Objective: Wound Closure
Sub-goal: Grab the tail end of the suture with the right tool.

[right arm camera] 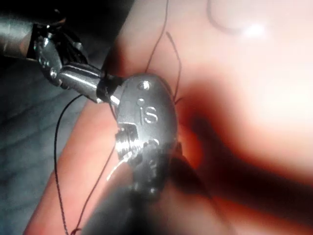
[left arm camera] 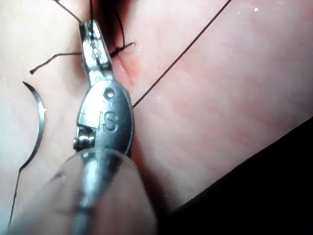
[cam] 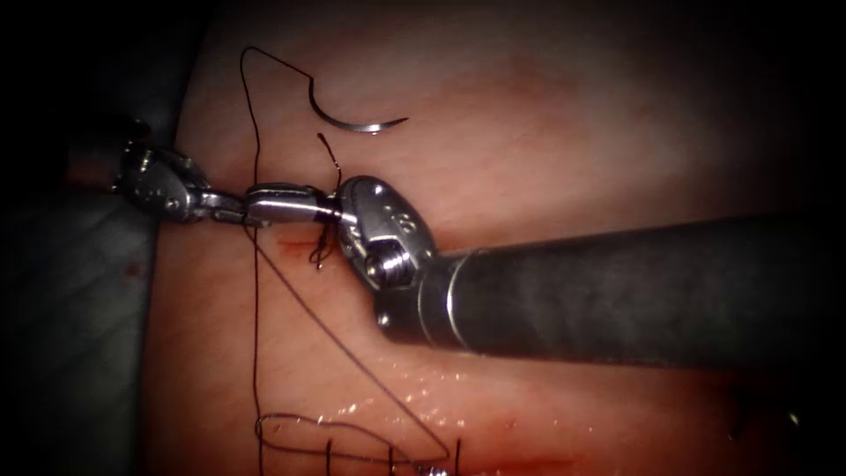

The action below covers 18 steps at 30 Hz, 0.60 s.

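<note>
The curved needle (cam: 352,122) (left arm camera: 39,122) lies free on the tissue (cam: 546,123), held by neither tool and not in the tissue. Its thread (cam: 256,308) loops up and left, then runs down past the left tool. A knot (cam: 322,245) (left arm camera: 122,49) sits on a short red cut, with a short tail (cam: 330,157) (right arm camera: 173,49) standing up from it. My left tool (cam: 328,208) (left arm camera: 89,29) (right arm camera: 103,88) reaches in from the left, shut on thread just above the knot. The right tool (cam: 348,225) (right arm camera: 144,115) comes from the right, its head touching the left tool's tip.
Several earlier stitches (cam: 388,454) cross the cut at the bottom, with a loose thread loop (cam: 291,423) beside them. Wet red fluid (cam: 414,388) glistens under the right shaft (cam: 617,291). Dark cloth (cam: 70,308) lies beyond the tissue's left edge.
</note>
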Motion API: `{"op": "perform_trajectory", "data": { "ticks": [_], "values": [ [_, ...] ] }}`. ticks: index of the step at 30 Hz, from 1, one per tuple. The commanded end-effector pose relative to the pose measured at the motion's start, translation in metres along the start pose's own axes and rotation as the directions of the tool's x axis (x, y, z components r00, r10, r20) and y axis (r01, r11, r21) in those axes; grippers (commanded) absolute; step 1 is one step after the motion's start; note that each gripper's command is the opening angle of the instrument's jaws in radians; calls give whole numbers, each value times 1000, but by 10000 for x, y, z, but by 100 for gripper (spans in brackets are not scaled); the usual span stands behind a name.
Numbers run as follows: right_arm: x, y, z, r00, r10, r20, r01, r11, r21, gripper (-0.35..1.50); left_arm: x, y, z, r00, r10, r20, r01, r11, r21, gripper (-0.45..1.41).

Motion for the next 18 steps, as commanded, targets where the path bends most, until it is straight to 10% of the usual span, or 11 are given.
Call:
{"op": "perform_trajectory", "data": {
  "ticks": [1, 7, 18],
  "values": [
    [-3, 2, 4, 995, 96, -4, -96, 993, -70, -35, -7, 0, 5, 1000, 2, 1, -2, 1000, 1, -45],
    [-6, 8, -14, 995, 101, -17, -102, 961, -259, 22, -8, 7, 18, 1000, -12, 1, 12, 1000, 4, -45],
    [-5, 10, -39, 999, 40, 10, -30, 860, -510, 69, -10, 20, 40, 999, -36, 4, 36, 999, 10, -45]
  ]
}}
